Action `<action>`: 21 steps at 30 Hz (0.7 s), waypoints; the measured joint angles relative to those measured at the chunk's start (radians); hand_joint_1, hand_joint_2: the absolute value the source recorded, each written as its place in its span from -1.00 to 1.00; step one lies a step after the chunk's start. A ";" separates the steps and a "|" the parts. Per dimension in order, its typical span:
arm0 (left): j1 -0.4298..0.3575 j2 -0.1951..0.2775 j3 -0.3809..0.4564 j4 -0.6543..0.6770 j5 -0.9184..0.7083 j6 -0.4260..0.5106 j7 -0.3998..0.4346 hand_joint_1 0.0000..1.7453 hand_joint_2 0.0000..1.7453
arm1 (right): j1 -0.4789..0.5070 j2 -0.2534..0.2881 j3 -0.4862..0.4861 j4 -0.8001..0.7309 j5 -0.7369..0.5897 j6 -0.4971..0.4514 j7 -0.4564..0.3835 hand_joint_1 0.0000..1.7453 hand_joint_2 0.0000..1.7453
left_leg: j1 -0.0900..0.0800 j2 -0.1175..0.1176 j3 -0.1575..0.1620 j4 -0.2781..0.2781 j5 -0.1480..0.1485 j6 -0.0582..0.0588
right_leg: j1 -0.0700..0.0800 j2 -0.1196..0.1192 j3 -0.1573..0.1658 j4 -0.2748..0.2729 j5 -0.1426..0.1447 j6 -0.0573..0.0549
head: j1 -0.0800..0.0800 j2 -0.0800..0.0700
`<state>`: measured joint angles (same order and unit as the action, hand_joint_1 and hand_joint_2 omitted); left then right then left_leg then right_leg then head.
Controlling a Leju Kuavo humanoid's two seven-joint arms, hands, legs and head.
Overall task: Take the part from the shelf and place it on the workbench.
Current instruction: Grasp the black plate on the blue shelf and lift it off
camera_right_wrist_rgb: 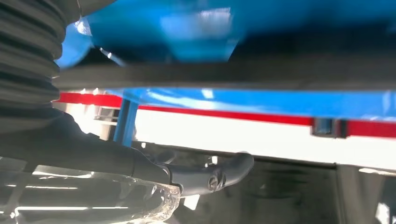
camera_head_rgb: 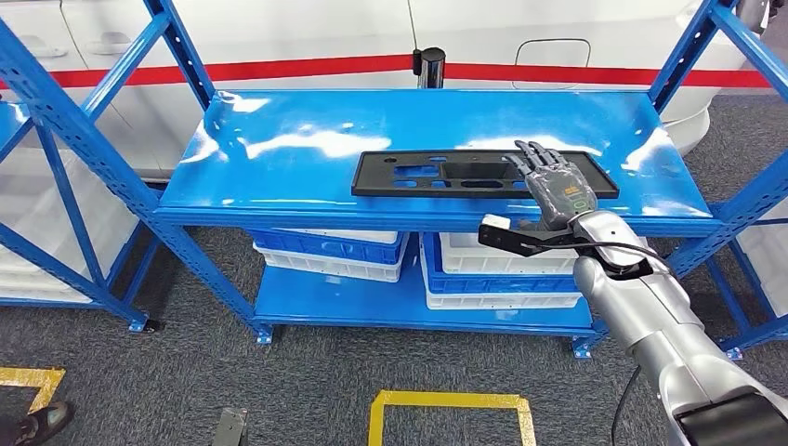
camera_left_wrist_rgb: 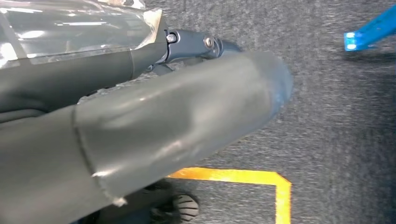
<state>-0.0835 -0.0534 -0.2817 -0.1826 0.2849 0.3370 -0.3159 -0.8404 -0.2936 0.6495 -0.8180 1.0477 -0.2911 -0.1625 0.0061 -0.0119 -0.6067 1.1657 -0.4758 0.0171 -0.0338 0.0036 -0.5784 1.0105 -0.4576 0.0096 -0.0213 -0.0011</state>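
right hand (camera_head_rgb: pixel 550 186) hides the part's (camera_head_rgb: pixel 437 174) right end | grip: cannot tell | right wrist view blurred

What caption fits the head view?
Robot's right hand reaches over the black part lying on the blue shelf.

Lay flat on the shelf's (camera_head_rgb: pixel 279 177) upper board: the part (camera_head_rgb: pixel 446 174), toward the right and near the front edge. Rested over the part's right end: the right hand (camera_head_rgb: pixel 548 181), fingers spread, arm coming up from the lower right. Stood on the lower board beneath: two stacks of bins (camera_head_rgb: pixel 334 253), side by side. Stood behind the shelf, past its back edge: a post (camera_head_rgb: pixel 429 67), with a vehicle body (camera_head_rgb: pixel 325 37) behind that. Flanked the shelf left and right: further racks (camera_head_rgb: pixel 56 158). Lay on the floor before the shelf: a taped square outline (camera_head_rgb: pixel 451 409).
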 joint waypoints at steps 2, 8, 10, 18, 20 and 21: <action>0.002 -0.001 0.000 0.001 0.000 0.001 0.000 -1.00 -1.00 | 0.003 0.000 0.002 0.000 0.000 0.000 0.000 -1.00 1.00 | 0.002 0.009 -0.109 0.123 -0.024 -0.011 | 0.002 0.000 0.034 -0.008 -0.025 -0.006 | -0.001 0.000; 0.014 0.004 0.000 0.006 0.001 0.001 0.000 -1.00 -1.00 | 0.020 0.006 0.007 0.003 0.001 0.000 0.000 -1.00 1.00 | -0.043 -0.004 -0.191 -0.078 0.054 0.071 | 0.020 0.007 0.188 -0.062 -0.111 -0.011 | 0.005 0.000; 0.022 0.012 0.000 0.008 0.003 -0.001 -0.013 -1.00 -1.00 | 0.029 0.012 0.009 0.005 0.000 0.002 0.001 -0.13 1.00 | -0.090 -0.034 -0.156 -0.194 0.211 0.110 | 0.024 0.014 0.251 -0.106 -0.130 -0.007 | 0.011 0.000; -0.001 -0.009 0.005 0.004 0.015 -0.006 -0.145 -1.00 -1.00 | 0.013 -0.015 0.000 -0.010 -0.021 -0.013 -0.014 1.00 1.00 | -0.081 -0.036 -0.036 -0.266 0.210 0.095 | 0.056 0.007 0.174 0.123 -0.261 -0.022 | 0.011 0.000; 0.002 -0.013 0.006 0.004 0.019 -0.003 -0.149 -1.00 -1.00 | 0.038 -0.023 -0.001 -0.011 -0.022 -0.015 -0.017 1.00 1.00 | -0.078 -0.033 -0.037 -0.257 0.197 0.095 | 0.047 0.007 0.081 0.183 -0.243 -0.004 | 0.010 0.000; 0.002 -0.013 0.007 0.004 0.020 -0.001 -0.151 -1.00 -1.00 | 0.047 -0.027 -0.002 -0.012 -0.023 -0.015 -0.018 1.00 1.00 | -0.076 -0.032 -0.037 -0.247 0.189 0.094 | 0.043 0.007 0.065 0.150 -0.201 0.012 | 0.010 0.000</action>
<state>-0.0811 -0.0669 -0.2748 -0.1783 0.3045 0.3359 -0.4665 -0.7932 -0.3204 0.6474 -0.8297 1.0249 -0.3063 -0.1801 -0.0698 -0.0441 -0.6438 0.9185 -0.2871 0.1113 0.0088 0.0109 -0.5133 1.1604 -0.6591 0.0213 -0.0112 -0.0009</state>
